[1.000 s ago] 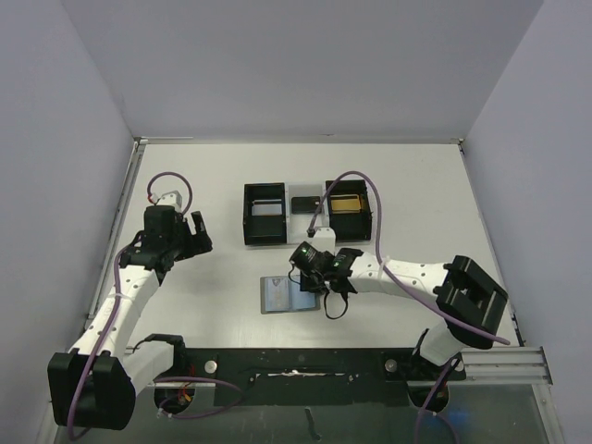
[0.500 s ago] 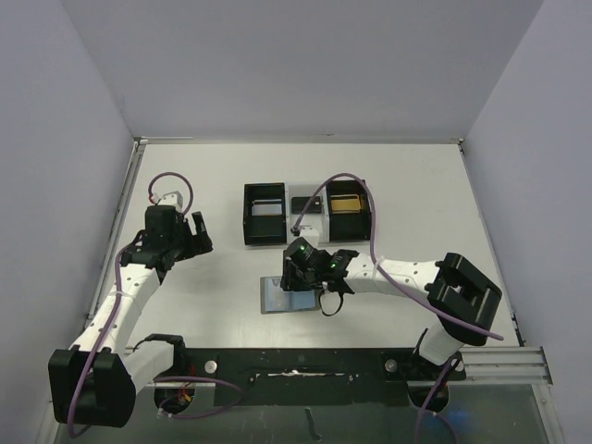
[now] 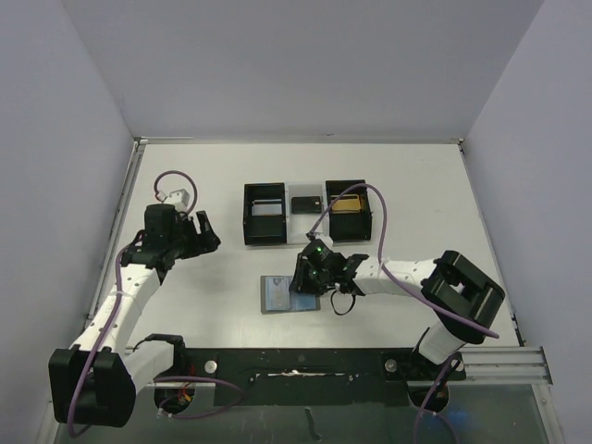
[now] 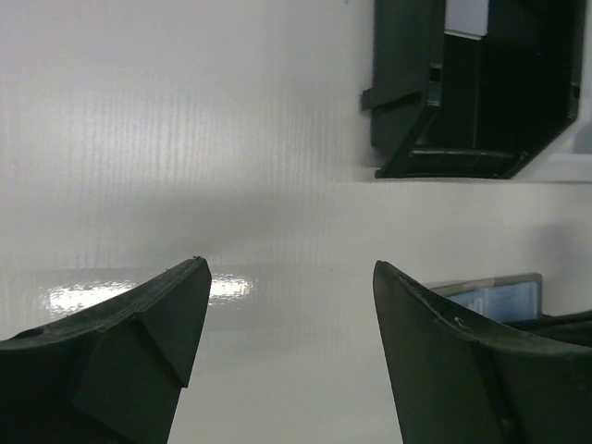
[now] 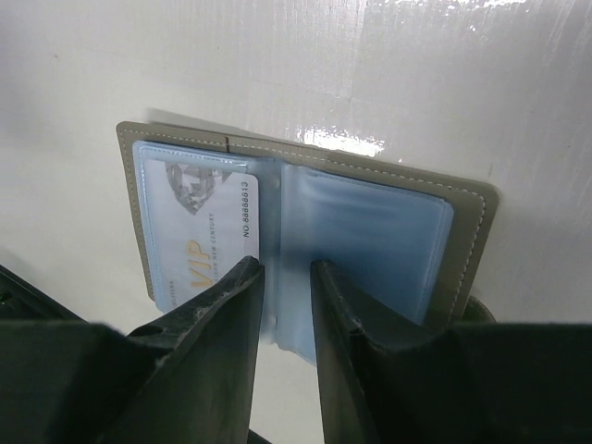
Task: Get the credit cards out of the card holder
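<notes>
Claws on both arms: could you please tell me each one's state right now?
Left claw: open, holding nothing.
Right claw: nearly closed at the card holder fold; grip cannot be told.

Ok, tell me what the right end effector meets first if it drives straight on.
Probably the open grey folding card holder, at its centre fold beside the pale VIP-printed card. The right end effector points down at it; the remaining gap is unclear.

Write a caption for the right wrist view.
Narrowly parted fingers above the centre of the open grey card holder, a VIP card in one pocket.
</notes>
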